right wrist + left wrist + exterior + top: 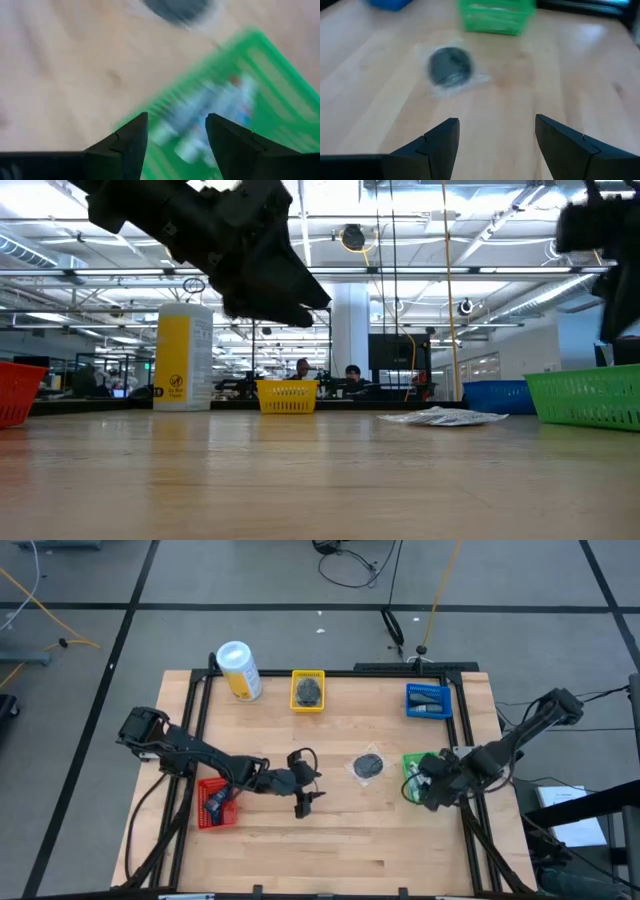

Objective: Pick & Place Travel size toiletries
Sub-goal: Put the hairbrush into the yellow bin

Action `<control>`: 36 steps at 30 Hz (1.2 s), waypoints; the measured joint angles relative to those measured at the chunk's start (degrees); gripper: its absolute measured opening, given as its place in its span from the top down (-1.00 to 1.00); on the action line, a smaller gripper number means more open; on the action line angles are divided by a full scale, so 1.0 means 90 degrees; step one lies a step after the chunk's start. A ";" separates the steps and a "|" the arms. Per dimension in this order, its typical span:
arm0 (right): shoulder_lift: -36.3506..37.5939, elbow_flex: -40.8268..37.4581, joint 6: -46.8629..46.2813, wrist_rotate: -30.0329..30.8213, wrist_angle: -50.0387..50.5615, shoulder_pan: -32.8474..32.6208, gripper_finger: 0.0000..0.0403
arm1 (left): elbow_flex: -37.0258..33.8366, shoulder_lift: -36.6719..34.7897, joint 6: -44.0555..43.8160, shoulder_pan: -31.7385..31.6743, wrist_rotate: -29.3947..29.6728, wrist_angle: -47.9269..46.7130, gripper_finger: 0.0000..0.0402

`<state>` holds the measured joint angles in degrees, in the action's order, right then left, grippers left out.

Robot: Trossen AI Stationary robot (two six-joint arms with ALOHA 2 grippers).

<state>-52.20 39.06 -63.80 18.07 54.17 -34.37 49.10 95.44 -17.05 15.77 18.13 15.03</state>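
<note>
While the right end effector [432,787] hung over the green tray [413,764] at the right side of the surface [340,850], its fingers stood apart with nothing between them. In the right wrist view we saw pale little items [210,117] lying in the green tray right under those fingers, so we judged that a drop there had just been made.

The left end effector [303,802] hung over the middle of the surface, partly open and empty. It pointed toward a dark grey disc [368,766] in a clear wrap, lying flat on the wood just beside the green tray. We thought that disc was the next thing to pick. The open fingers would need to go forward and down around it.

The high view showed what the wrist views could not: a red tray and a yellow tray, each with something inside. The low view showed how thin the wrapped disc [440,417] lay on the wood.
</note>
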 joint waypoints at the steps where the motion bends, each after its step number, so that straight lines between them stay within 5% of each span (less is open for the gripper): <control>1: 0.0088 0.0006 0.0269 0.0005 -0.0299 0.0043 0.06 | 0.0000 0.0003 -0.0370 -0.0006 0.0260 -0.0048 -0.28; 5: 0.0219 -0.0120 0.2034 0.0121 -0.2361 0.0297 0.09 | -0.0002 0.0007 -0.1072 -0.0131 0.0994 -0.0254 -0.28; 12: -0.0461 -0.0824 0.5005 0.0129 -0.5931 0.1402 0.04 | -0.0002 0.0258 -0.0873 -0.0625 0.0181 0.0119 -0.28; 18: -0.1473 -0.1012 0.4944 0.0490 -0.6126 0.2904 -0.10 | -0.0002 0.1000 -0.0326 -0.0755 -0.0244 0.1370 -0.28; 25: -0.2649 -0.1220 0.4387 0.0155 -0.6208 0.4203 -0.07 | -0.0002 0.1391 -0.0285 -0.0700 -0.0245 0.1676 -0.28; 30: -0.3164 -0.1387 0.4525 -0.0849 -0.6996 0.4492 0.17 | -0.0002 0.1427 -0.0286 -0.0697 -0.0239 0.1726 -0.28; 36: -0.3516 -0.1480 0.5255 -0.1550 -0.8111 0.4425 0.72 | 0.0000 0.1426 -0.0213 -0.0697 -0.0225 0.1938 -0.28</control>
<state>-83.85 25.74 -16.51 4.12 -18.82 5.46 49.10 108.27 -18.97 9.50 16.10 32.47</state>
